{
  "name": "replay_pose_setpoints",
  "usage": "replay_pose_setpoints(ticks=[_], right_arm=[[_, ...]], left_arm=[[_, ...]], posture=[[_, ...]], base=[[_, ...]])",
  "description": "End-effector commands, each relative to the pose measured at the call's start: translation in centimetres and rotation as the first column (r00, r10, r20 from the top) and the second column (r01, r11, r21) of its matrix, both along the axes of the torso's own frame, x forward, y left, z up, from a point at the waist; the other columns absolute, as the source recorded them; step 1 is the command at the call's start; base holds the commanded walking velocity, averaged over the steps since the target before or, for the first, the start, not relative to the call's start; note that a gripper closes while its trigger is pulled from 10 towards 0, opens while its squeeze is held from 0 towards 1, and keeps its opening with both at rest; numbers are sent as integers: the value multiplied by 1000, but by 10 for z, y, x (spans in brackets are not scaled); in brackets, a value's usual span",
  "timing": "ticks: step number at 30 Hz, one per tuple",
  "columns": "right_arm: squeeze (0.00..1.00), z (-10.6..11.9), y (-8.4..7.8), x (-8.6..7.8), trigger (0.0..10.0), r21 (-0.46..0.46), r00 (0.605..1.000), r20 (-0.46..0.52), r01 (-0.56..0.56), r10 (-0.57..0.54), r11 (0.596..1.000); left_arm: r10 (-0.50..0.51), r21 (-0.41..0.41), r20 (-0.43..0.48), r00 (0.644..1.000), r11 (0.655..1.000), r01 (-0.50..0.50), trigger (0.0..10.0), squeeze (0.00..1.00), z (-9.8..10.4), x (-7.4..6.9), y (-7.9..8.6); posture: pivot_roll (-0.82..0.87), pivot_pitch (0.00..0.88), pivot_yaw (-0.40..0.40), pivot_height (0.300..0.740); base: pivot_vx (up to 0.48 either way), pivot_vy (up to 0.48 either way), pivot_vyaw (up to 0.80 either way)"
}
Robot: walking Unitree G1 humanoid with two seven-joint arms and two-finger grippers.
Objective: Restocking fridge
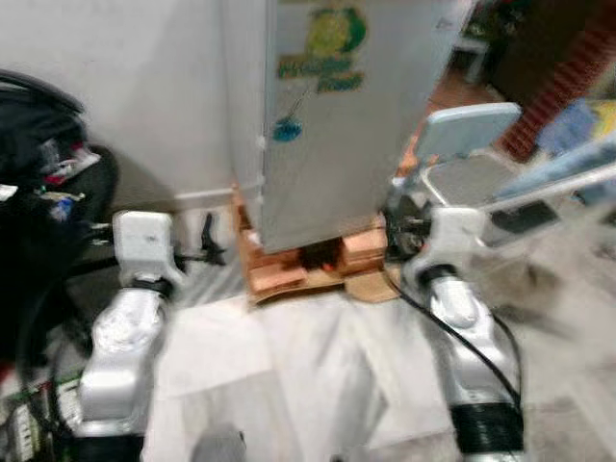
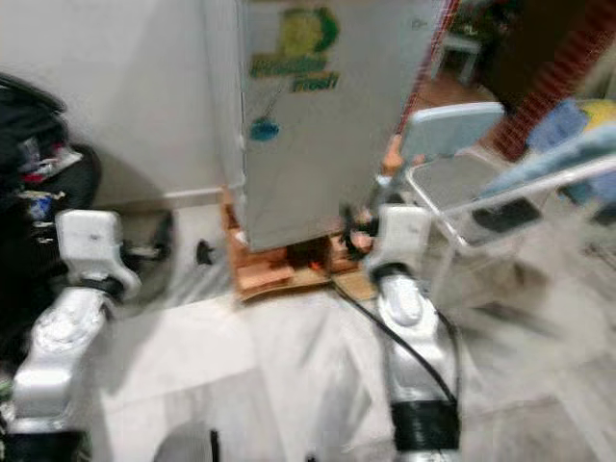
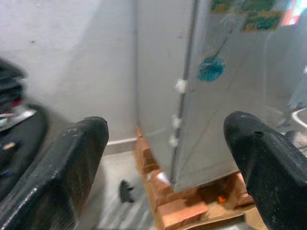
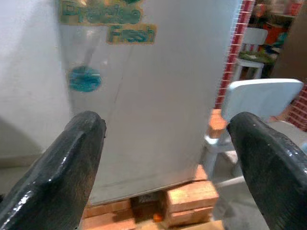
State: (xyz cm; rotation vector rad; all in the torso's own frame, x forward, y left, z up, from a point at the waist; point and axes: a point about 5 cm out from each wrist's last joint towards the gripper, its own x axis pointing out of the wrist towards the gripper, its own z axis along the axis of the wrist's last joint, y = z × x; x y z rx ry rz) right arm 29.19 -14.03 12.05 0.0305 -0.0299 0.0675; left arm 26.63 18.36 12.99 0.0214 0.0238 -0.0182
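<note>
A pale tiled floor [image 1: 289, 366] fronts everything. The left gripper [image 3: 165, 158] is spread wide and empty; the fridge [image 1: 337, 125], door seemingly shut, stands on bricks [image 1: 308, 265]; the right gripper [image 4: 168, 158] likewise gapes empty. Restocking looks unstarted.

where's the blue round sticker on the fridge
The blue round sticker sits low on the closed fridge door, near its left edge, below the green and yellow label. The fridge stands on bricks straight ahead.
</note>
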Motion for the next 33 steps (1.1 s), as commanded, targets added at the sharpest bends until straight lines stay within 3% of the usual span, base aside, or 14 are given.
replay_pose_setpoints(ticks=[1,8,16,22,33], right_arm=[[0,-1,-16,-2,10000,-28,999,-9,47,-47,998],[0,-2,-11,-2,10000,-18,999,-13,35,-35,999],[0,-2,-17,0,10000,-45,998,-16,57,-57,997],[0,-2,-18,-2,10000,-43,998,-19,65,-66,997],[0,-5,-21,-4,10000,-44,997,-28,76,-77,996]], left_arm=[[-30,-26,6,1000,999,31,10000,0,3,2,-10],[-47,-11,20,999,999,47,10000,0,5,-1,-12],[-48,-24,3,999,999,48,10000,0,4,-2,-12],[-40,15,-13,999,999,40,10000,0,1,-5,-6],[-12,117,1,1000,993,12,10000,0,3,-9,3]], posture=[[82,101,-95,740],[91,107,-96,740],[92,106,-94,740],[91,109,-89,740],[92,111,-84,740]], base=[[281,390,-800],[287,384,-349],[284,387,-491],[256,405,-590],[281,316,0]])
